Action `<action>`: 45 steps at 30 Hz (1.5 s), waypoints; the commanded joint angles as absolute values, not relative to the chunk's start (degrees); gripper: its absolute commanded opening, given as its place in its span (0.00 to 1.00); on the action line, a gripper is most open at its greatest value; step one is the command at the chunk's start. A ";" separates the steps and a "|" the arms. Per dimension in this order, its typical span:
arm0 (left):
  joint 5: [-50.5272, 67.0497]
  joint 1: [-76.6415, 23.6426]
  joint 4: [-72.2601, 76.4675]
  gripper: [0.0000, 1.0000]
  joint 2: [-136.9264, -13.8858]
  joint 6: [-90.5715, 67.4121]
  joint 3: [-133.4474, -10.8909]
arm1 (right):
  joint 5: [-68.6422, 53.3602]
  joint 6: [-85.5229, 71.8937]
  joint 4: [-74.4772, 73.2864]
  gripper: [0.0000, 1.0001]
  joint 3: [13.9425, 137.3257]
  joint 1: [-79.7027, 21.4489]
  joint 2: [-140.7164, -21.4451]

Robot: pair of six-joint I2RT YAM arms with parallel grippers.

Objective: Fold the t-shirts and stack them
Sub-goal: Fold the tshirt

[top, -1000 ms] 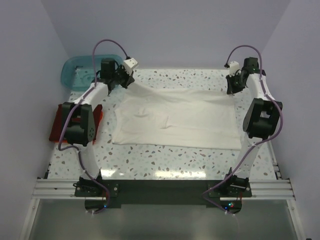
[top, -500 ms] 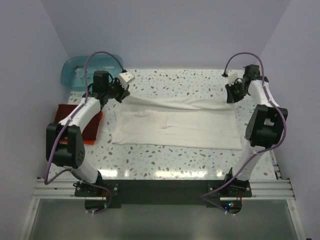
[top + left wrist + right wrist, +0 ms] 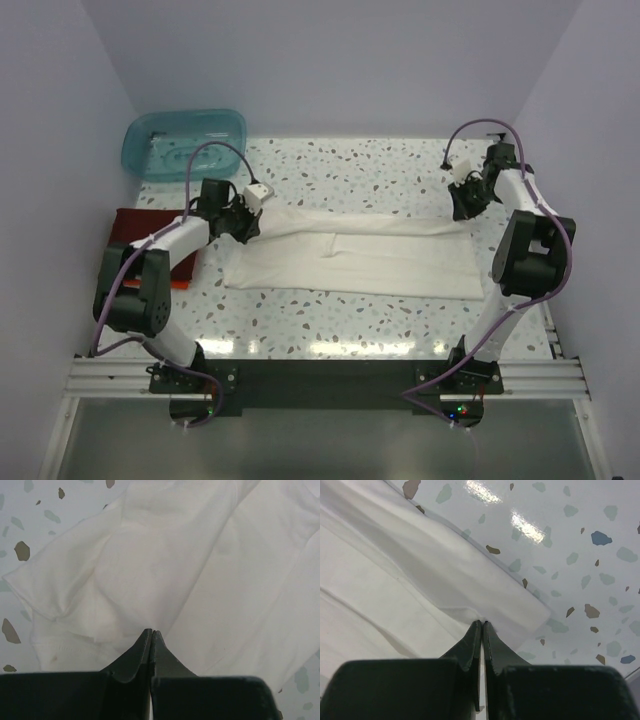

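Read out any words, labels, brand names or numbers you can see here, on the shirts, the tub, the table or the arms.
No readable text in any view.
The cream-white t-shirt is plain, with no print or tag showing.
The dark red shirt, teal tub and speckled table show no markings.
Any labels on the arms are too small to make out.

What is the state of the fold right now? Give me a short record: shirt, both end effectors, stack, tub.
cream-white t-shirt: on the speckled table, far long edge doubled toward the near side
left end effector: shut on the shirt's far left corner
right end effector: shut on its far right corner
dark red t-shirt: folded, at the table's left edge, partly under the left arm
orange t-shirt: thin edge under the red one
teal tub: far left corner, apart from the shirts
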State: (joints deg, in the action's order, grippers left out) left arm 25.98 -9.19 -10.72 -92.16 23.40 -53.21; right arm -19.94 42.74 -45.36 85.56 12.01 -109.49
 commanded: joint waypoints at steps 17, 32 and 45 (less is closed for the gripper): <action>26.54 -9.23 -14.85 0.00 -87.19 23.11 -59.59 | -18.63 50.09 -48.51 0.00 89.83 12.39 -107.67; 25.93 -9.84 -14.94 0.00 -89.82 23.03 -55.46 | -16.96 52.56 -47.20 0.00 86.05 12.39 -109.42; 30.84 -11.43 -27.22 0.14 -92.55 32.77 -58.09 | -12.58 60.55 -54.13 0.19 85.70 12.39 -109.95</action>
